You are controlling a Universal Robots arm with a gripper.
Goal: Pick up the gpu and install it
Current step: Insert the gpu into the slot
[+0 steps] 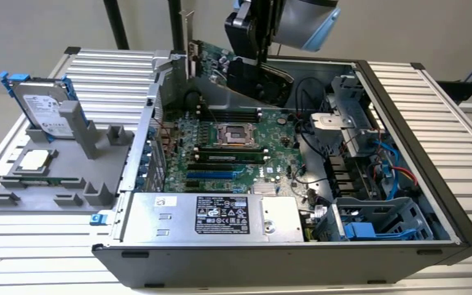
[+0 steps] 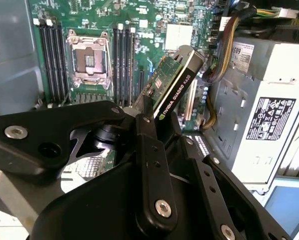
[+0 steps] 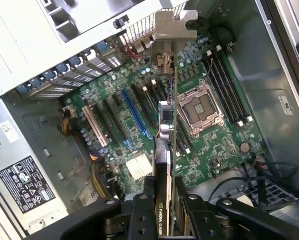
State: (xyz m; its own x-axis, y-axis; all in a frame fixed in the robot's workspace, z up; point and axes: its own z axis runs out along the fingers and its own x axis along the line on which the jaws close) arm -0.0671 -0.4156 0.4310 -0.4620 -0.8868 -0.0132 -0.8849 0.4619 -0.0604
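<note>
Tool [image 3: 165,202] narrowed onto the gpu [image 2: 175,82], clamping its two flat faces at the end away from the bracket [image 3: 172,27]. In both wrist views I see the card edge-on: black shroud on one face, green board on the other.

Gpu hangs in the air over the open case [image 1: 302,267], not in any slot. The bracket end points toward the case's rear wall.

Below it:
- motherboard [image 3: 214,150], lying flat in the case
- bare socket [image 3: 202,107] to one side of the card's line
- blue slot [image 3: 134,115] and its neighbours to the other side, all unfilled

Power supply [image 1: 219,215] sits at the case's near edge in the exterior view, label up. Blue and red cables run by the drive cage on the exterior view's right.

Outside the case, on the exterior view's left, a grey fixture [image 1: 56,200] rests on the ribbed table [image 1: 449,123]. A hard drive [image 1: 43,107] stands upright in it. A memory stick [image 1: 39,181] lies in a groove nearer the camera.
</note>
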